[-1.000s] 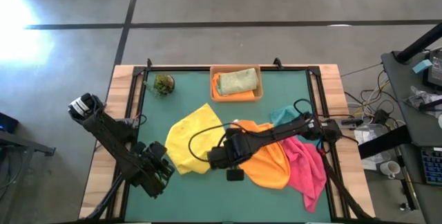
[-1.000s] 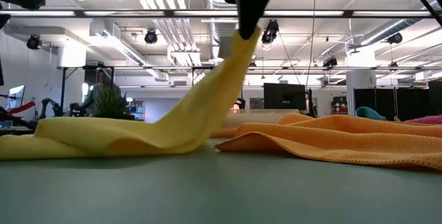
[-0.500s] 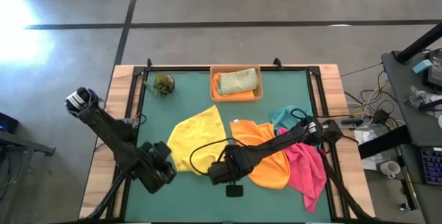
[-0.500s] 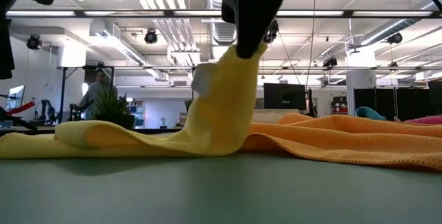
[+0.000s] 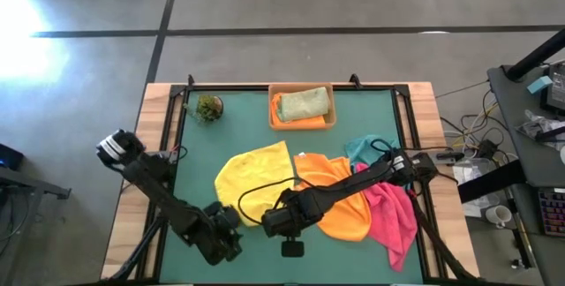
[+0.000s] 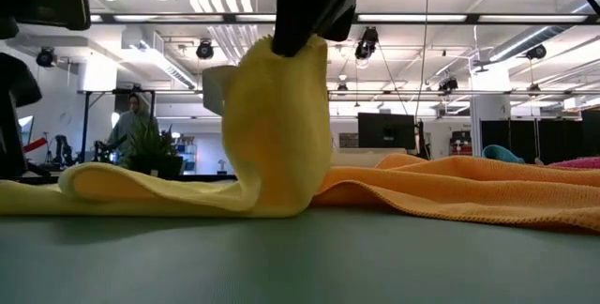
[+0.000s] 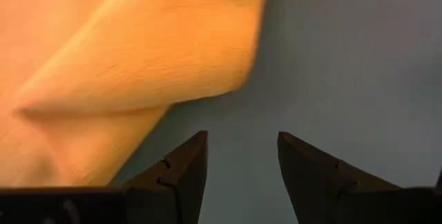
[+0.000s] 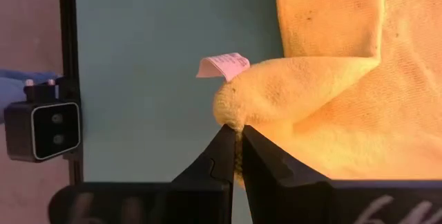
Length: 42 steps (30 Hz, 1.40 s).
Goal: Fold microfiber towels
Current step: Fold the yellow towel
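Observation:
A yellow towel (image 5: 250,178) lies on the green table left of centre, with one corner raised. My right gripper (image 5: 270,222) is shut on that corner, near the towel's near edge. In the low view the raised part (image 6: 279,126) stands as a slack fold below the gripper (image 6: 302,43). My left gripper (image 5: 228,238) hovers open just left of it, over bare table beside the towel's edge (image 7: 138,79), touching nothing. An orange towel (image 5: 342,205), a pink one (image 5: 395,217) and a teal one (image 5: 365,149) lie spread to the right. My right gripper pinches a corner of the yellow towel (image 8: 233,117) between its two shut fingers, close to a small white tag (image 8: 224,65). The fingers come from above, slanting down. The corner is lifted, the cloth droops slack below them, and the rest of the towel lies on the table.
A tan tray (image 5: 302,124) at the far middle holds a folded olive green towel (image 5: 305,102) on an orange one. A small green plant ball (image 5: 209,107) sits at the far left. Bare table shows along the near edge.
My right gripper has carried the yellow corner toward the near edge and a little left while sinking. The raised cloth, drawn out on a slant before, now sags into a standing fold. My left gripper has moved right and nearer, tipping downward, close to the towel.

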Each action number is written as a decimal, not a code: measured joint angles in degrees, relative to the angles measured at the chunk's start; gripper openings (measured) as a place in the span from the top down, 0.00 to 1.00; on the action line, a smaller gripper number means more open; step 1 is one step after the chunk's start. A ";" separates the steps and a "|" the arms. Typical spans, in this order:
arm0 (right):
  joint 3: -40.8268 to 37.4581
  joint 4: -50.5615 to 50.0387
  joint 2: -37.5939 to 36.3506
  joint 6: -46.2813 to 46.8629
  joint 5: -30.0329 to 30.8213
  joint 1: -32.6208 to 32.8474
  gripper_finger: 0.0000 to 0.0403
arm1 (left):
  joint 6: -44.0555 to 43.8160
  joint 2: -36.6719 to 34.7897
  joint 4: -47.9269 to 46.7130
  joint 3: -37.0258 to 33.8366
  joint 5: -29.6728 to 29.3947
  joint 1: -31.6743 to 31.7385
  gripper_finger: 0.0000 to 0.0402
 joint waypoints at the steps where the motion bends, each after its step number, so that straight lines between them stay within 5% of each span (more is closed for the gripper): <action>1: 0.00 0.00 0.00 -0.01 0.08 -0.15 0.97 | 1.60 1.07 0.24 0.85 -0.12 0.00 0.60; 13: -0.02 -0.02 0.00 -0.29 -0.08 -0.77 0.97 | 19.23 8.62 -8.79 12.76 -8.69 -0.07 0.60; 42: -0.02 -0.04 0.00 -1.61 -1.76 -1.53 0.97 | 20.05 13.88 -15.00 13.87 -15.13 2.05 0.60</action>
